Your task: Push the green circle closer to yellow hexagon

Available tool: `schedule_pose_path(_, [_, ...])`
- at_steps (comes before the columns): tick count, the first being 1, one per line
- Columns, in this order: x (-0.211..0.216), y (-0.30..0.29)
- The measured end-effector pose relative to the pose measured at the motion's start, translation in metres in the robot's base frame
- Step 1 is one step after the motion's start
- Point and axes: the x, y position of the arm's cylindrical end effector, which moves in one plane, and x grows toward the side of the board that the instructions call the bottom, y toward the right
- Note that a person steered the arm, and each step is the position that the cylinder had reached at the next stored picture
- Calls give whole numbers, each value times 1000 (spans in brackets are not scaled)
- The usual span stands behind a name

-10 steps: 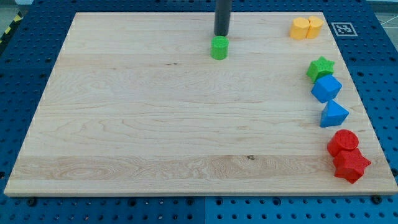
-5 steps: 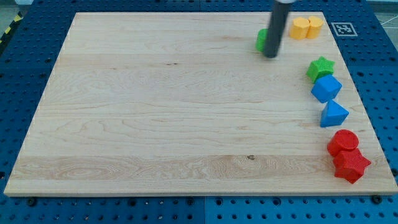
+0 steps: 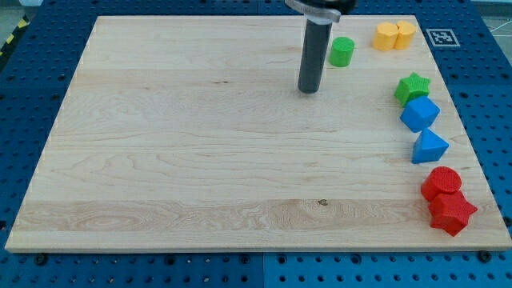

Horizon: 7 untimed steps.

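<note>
One green circle [image 3: 342,51] near top edge, my tip [image 3: 308,90] lower-left, apart, holding nothing

Green circle [image 3: 342,51] nr yellow hexagon [image 3: 387,37]

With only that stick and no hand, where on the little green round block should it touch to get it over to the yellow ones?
It cannot grip, only push. Best guess: press my tip against the green circle on its side wall facing the view's left, since the yellow hexagon lies to its right and slightly up. My tip now stands off to the lower left, not touching.
</note>
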Motion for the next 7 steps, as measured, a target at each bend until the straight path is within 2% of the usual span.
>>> schedule_pose_path(1, [-48, 34])
schedule_pose_path(5, [-66, 20])
schedule_pose_path(7, [-60, 43])
